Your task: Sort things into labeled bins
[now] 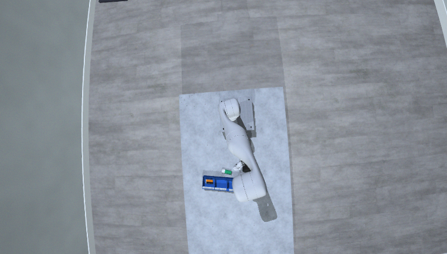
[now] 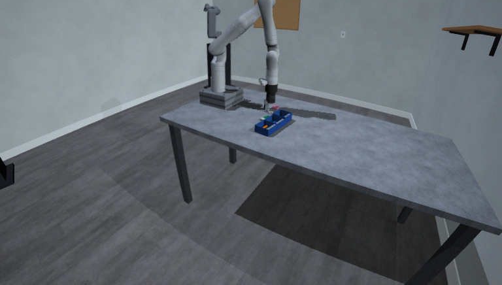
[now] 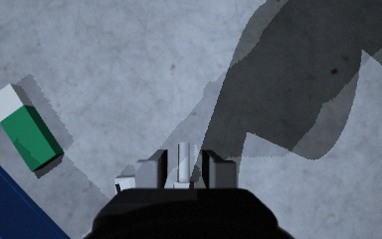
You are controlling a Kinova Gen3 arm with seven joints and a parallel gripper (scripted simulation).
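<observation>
A blue bin (image 1: 217, 183) with three compartments stands on the table; it also shows in the side view (image 2: 274, 121). An orange thing (image 1: 208, 181) lies in its end compartment. A green and white block (image 3: 30, 133) lies on the table beside the bin's edge; it also shows from above (image 1: 226, 170). A small pink thing (image 2: 274, 107) lies at the bin's far end. My gripper (image 3: 184, 163) points straight down, low over the table next to the bin. Its fingers stand partly open on either side of a thin grey rod (image 3: 183, 160), with a gap on each side.
The arm's base (image 2: 221, 97) stands on a block at the table's far corner. The arm's elbow hides part of the bin from above. The table (image 2: 333, 145) stretches on to the right. The bin's labels are too small to read.
</observation>
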